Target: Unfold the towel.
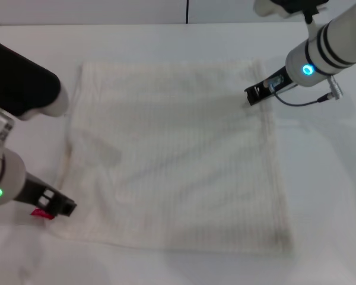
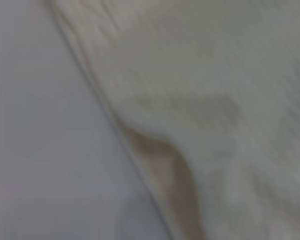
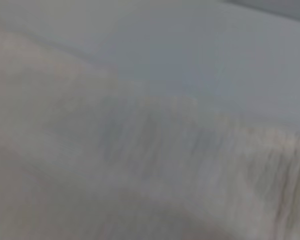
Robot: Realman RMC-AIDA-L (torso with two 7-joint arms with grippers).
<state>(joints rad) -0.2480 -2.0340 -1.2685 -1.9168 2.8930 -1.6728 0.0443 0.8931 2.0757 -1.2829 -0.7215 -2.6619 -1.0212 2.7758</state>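
Observation:
The cream-white towel (image 1: 178, 154) lies spread out nearly flat and square on the white table, with faint ribbed stripes. Its small red tag (image 1: 43, 213) shows at the near left corner. My left gripper (image 1: 64, 207) sits at that corner, just beside the tag. My right gripper (image 1: 253, 95) is at the towel's right edge, close to the far right corner. The left wrist view shows the towel's hemmed edge (image 2: 155, 150) with a raised fold against the table. The right wrist view shows ribbed towel cloth (image 3: 140, 165) close up.
The white table (image 1: 326, 178) extends around the towel on all sides. The left arm's dark upper link (image 1: 18, 83) hangs over the table's left side. A cable (image 1: 302, 102) loops under the right wrist.

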